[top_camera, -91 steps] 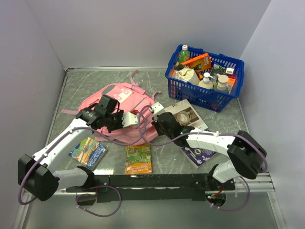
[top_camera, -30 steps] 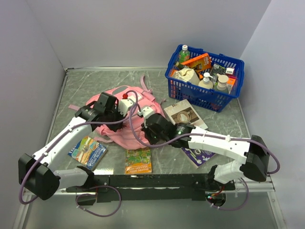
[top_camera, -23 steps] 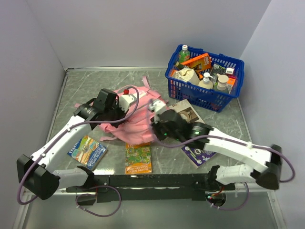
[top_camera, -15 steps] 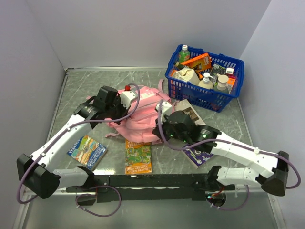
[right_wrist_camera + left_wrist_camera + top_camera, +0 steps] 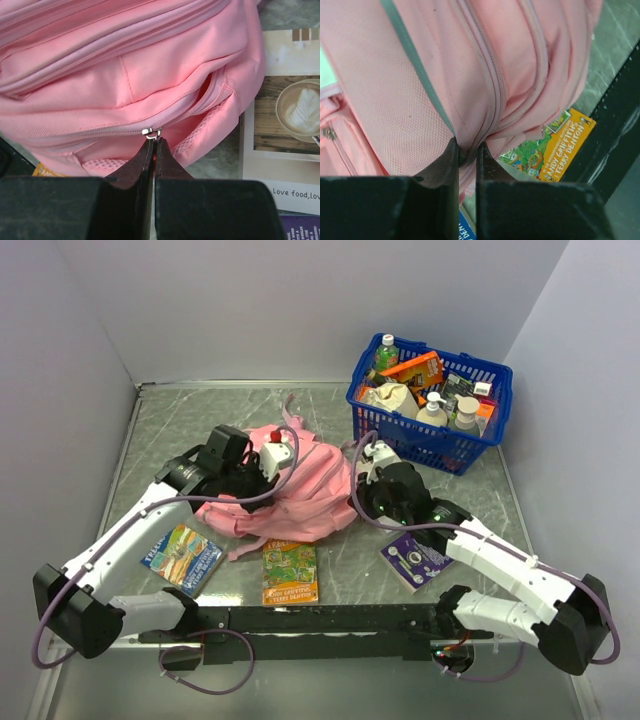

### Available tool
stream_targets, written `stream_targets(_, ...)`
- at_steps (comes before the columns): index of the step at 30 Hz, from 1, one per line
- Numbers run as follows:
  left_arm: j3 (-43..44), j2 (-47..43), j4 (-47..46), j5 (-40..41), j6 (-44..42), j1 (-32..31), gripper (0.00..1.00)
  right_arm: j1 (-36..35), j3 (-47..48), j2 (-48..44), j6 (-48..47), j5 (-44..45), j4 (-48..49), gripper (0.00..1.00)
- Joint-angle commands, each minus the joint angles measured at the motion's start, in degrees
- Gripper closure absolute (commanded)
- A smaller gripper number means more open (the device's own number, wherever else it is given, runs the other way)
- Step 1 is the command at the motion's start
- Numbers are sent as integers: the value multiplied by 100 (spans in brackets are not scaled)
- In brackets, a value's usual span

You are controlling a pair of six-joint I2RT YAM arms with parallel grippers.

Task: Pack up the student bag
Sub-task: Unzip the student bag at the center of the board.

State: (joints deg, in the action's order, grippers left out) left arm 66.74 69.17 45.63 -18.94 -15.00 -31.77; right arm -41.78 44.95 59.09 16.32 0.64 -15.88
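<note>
At the left, the left gripper (image 5: pixel 466 147) is nearly closed, its jaws nipping a fold of pink cloth beside a zip seam. Three seconds earlier it rested on the student bag (image 5: pixel 300 485) while the bag lay flat with a white patch facing up. Since then the bag has been rolled over and hauled toward 3 o'clock, and the patch no longer shows.

The bag now sits mid-table, just left of centre. Its long axis runs from about 8 o'clock to 2 o'clock. One strap trails toward 12 and another toward 7. Which end is the top cannot be told.

The right gripper (image 5: pixel 154 142) has risen a little, still near the table's middle. It is fully closed on the small metal zip pull (image 5: pixel 151 132) at the bag's right end. A gap shows in the zip line beside the pull, so a compartment is probably being opened while the left arm anchors the cloth.

Nothing looks packed yet. The blue book (image 5: pixel 183 558), orange book (image 5: pixel 290 572), purple book (image 5: pixel 415 560) and coffee magazine (image 5: pixel 285 110) all lie outside the bag.
</note>
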Motion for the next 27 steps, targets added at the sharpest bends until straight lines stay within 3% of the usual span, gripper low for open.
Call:
stream_targets(1,41,-44,-124,-892,-152,-197,81,135,250,391,-208,-46,-231,100)
stream_targets(6,-530,-44,-888,-1128,-152,-427,62,135,374,735,-383,-310,-187,100)
stream_targets(9,-469,53,-1073,-1366,-108,-435,44,135,313,823,-480,-363,-30,100)
stream_targets(10,-469,53,-1160,-1402,-160,-435,15,144,234,789,-515,-381,101,100)
stream_targets(11,-486,44,-1222,-1419,-195,-427,3,135,208,771,-568,-390,190,100)
stream_targets(18,-487,141,-1259,-1516,-845,-427,4,135,102,779,-788,-557,586,100)
stream_targets(22,-110,237,-968,-1586,-1853,-365,4,144,111,771,-946,-425,744,100)
stream_targets(27,251,649,-1001,-1683,-3138,170,3,144,-73,648,-885,-390,1051,100)
